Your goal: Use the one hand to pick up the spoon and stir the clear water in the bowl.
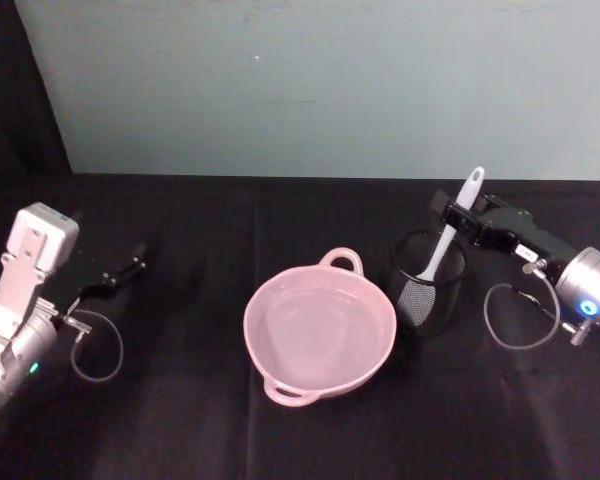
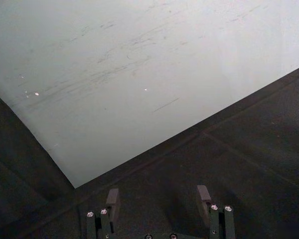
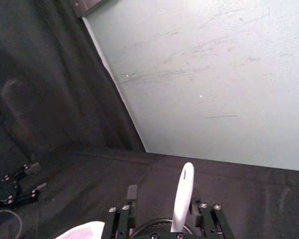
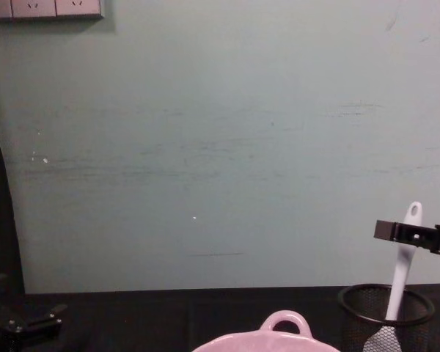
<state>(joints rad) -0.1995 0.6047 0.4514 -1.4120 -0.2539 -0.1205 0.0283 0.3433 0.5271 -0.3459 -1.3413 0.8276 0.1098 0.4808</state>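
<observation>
The right gripper (image 1: 458,217) has its fingers (image 3: 131,192) about half open around the white spoon's (image 1: 450,232) handle; its blade sits below them in the black mesh cup (image 1: 428,283), beside the pink bowl (image 1: 319,330). The left gripper's (image 1: 132,266) fingers are wide apart over the desk (image 1: 180,420). No writing is legible.

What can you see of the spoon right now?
The spoon is white, plastic-looking and spatula-like: a long slim handle with a slot hole at its top end and a flat squarish blade. It stands tilted in the black wire-mesh cup, blade down inside, handle leaning up and away from the pink bowl. The right end effector brackets the upper handle, one finger either side; whether they press it cannot be told.
</observation>
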